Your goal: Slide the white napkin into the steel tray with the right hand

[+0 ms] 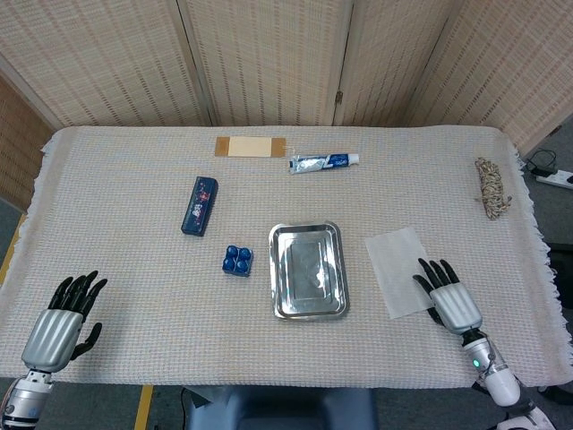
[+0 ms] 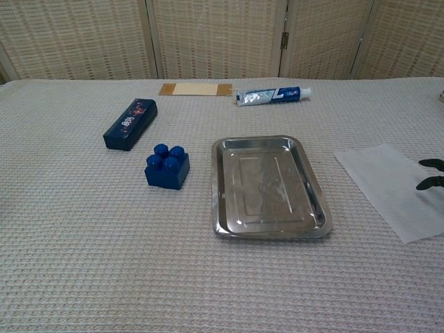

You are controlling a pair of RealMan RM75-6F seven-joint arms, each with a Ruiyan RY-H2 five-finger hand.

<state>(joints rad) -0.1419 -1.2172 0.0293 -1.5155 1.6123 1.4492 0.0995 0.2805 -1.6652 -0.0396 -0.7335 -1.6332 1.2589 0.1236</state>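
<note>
The white napkin (image 1: 399, 269) (image 2: 394, 187) lies flat on the cloth, just right of the steel tray (image 1: 309, 270) (image 2: 268, 187), which holds nothing. My right hand (image 1: 447, 300) is open at the napkin's near right corner, its black fingertips (image 2: 430, 173) reaching over the napkin's right edge. Whether they touch the napkin I cannot tell. My left hand (image 1: 61, 324) is open at the near left of the table, far from both things.
A blue toy brick (image 1: 237, 260) sits left of the tray, a dark blue box (image 1: 200, 205) beyond it. A toothpaste tube (image 1: 323, 162) and a tan card (image 1: 251, 146) lie at the back. A straw bundle (image 1: 491, 187) rests at the far right edge.
</note>
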